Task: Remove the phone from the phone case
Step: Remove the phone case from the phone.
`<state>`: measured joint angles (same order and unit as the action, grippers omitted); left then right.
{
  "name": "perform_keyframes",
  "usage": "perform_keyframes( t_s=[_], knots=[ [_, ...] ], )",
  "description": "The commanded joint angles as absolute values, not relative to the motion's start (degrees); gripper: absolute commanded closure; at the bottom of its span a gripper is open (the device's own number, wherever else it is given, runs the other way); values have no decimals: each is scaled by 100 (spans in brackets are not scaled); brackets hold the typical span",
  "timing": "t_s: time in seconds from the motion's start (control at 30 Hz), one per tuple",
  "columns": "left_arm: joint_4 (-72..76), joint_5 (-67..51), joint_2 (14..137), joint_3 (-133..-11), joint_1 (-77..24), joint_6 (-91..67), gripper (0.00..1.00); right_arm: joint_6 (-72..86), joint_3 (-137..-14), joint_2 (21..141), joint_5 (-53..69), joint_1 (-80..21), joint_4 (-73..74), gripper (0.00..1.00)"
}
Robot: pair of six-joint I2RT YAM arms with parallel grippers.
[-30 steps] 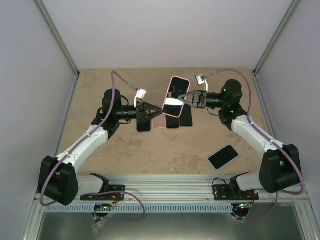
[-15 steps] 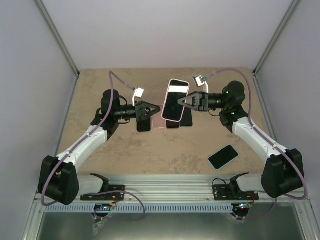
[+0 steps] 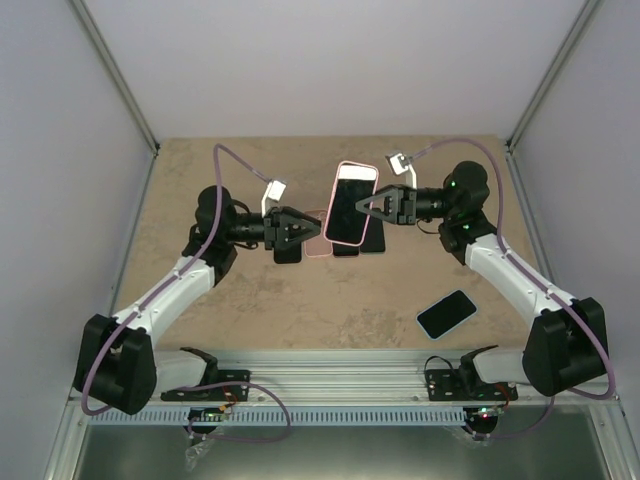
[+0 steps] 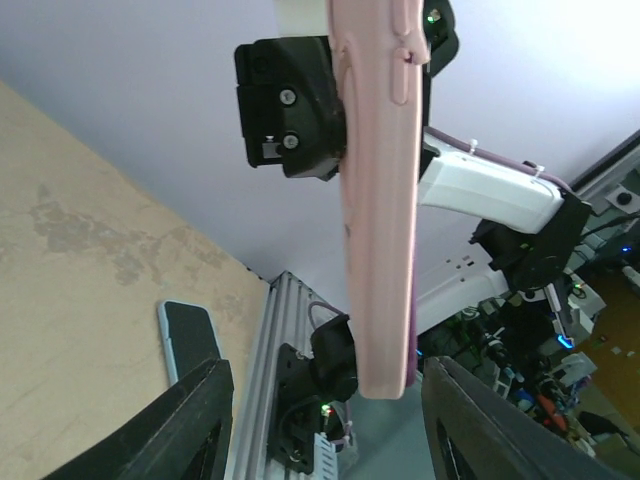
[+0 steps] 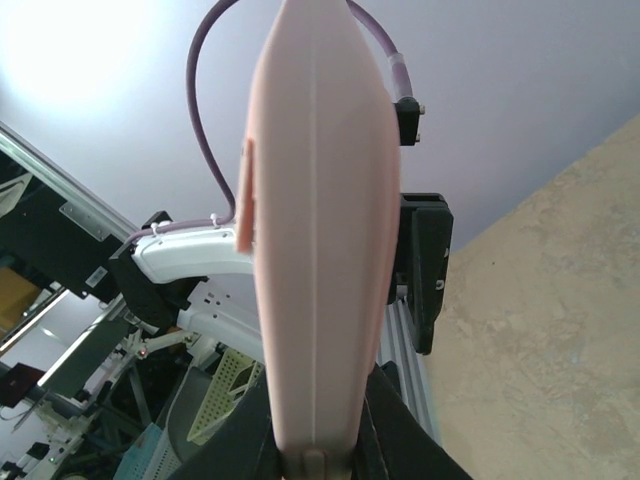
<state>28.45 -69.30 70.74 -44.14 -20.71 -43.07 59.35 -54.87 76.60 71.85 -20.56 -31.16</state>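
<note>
Left fingers [image 4: 195, 425] astride case [image 4: 378, 200] edge (untouched)

pink case [image 4: 378, 200] top cropped, table phones [image 3: 372, 243] half-hidden

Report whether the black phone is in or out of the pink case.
In: from above, the black phone sits framed by the rim of the pink case, clamped by the right gripper.
</note>
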Motion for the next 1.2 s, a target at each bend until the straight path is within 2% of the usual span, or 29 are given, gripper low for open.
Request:
perform_keyframes(
  t_s=[0.0,0.37,0.57,0.83,1.17],
  knots=[
    [4081,-7225,6956,-4303,-2092,-5059,46,5708,-5591,7567,7321,-2108,-3203,99],
    [2628,-6994,7082,-4578,-2351,-3857,48,5644,-5643,7575,7339,-2161,-3132,100],
    [1926,-6680,7129,-4609,-2342,-3277,54,5921,-5596,7581,7457,-2171,-3484,100],
    [2425,-6713,7244,-4394,-2279,-3587,56,6969,-5247,7524,7727,-2197,-4899,100],
    [3411,-6967,7246,-4075,-2259,-4215,56,7399,-5186,7496,7852,-2296,-5475,99]
  ],
)
